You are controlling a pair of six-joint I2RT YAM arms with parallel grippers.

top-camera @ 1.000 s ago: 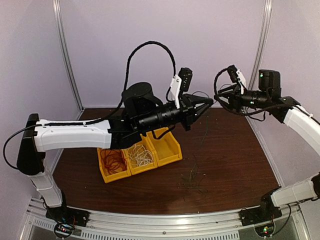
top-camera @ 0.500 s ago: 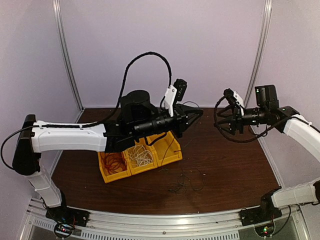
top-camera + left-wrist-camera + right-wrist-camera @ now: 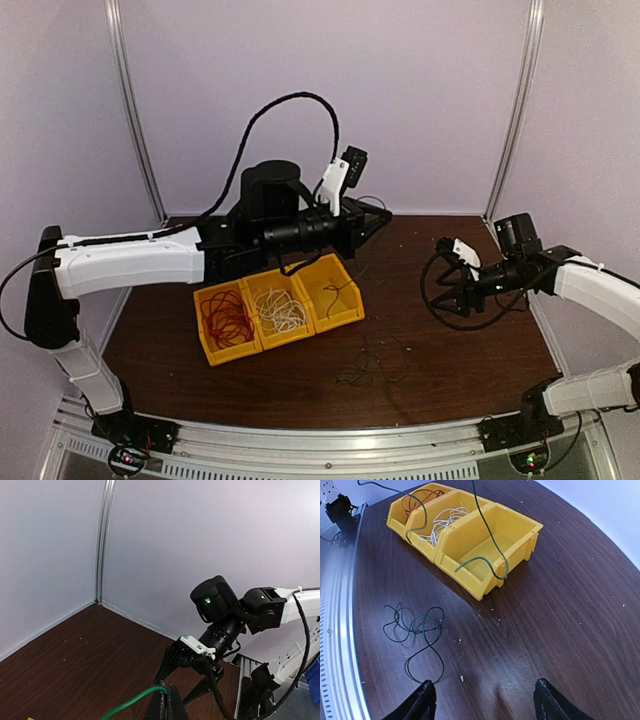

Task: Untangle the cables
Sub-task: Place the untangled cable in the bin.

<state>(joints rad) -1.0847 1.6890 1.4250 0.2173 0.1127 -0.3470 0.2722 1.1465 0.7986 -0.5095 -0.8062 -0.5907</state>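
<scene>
My left gripper [image 3: 383,214] is raised over the yellow bins and shut on a thin dark green cable [image 3: 129,708]. Its fingertips are pressed together in the left wrist view [image 3: 170,694]. The held strand [image 3: 490,540] hangs down, and its end lies in the rightmost yellow bin [image 3: 344,320]. A loose tangle of dark green cable [image 3: 377,358] lies on the brown table, also seen in the right wrist view [image 3: 413,625]. My right gripper [image 3: 446,290] is open and empty, over the table to the right of the tangle. Its jaws stand wide apart [image 3: 487,702].
Three joined yellow bins [image 3: 465,577] stand left of centre. The left one holds red cables [image 3: 228,318] and the middle one white cables [image 3: 282,312]. The right arm [image 3: 220,635] shows in the left wrist view. Walls and metal posts enclose the table on the back and sides.
My left gripper has pulled back to the left with the green cable, whose end now hangs in the right bin. My right gripper has dropped from beside it to a hand's length above the table.
</scene>
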